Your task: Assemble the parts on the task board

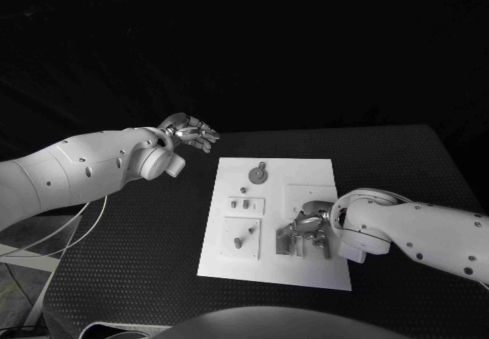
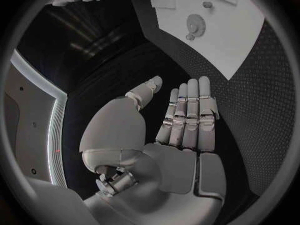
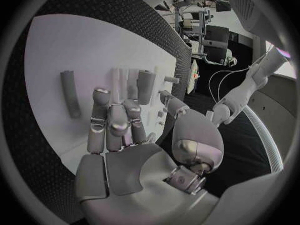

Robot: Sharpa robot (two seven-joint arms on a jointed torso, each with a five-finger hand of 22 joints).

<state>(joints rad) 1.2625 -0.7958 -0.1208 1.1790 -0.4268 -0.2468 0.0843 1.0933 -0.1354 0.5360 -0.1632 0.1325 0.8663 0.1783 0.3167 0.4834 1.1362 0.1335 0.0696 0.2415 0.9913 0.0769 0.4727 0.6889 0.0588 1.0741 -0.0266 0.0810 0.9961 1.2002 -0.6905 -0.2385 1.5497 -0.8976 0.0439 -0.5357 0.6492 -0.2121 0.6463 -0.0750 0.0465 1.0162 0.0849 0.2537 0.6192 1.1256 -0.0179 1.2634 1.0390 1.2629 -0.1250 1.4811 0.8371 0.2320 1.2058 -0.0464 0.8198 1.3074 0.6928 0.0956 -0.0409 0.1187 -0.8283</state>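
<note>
The white board [image 1: 306,272] lies mid-table, small parts [image 1: 258,174] on it. The right hand [image 1: 309,227] hovers over its near right corner, fingers loose, holding nothing. The left hand [image 1: 191,132] hangs open off to the side, well apart.

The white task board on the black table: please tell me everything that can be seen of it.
The white task board is a flat, matte rectangular plate lying on the black textured table, its long side running away from the robot. Raised square panels sit on it with small grey pegs; a round grey gear-like disc lies near its far end. The right hand hovers over its right part, near a grey bar; whether it touches is unclear. The left hand is off the board.
</note>
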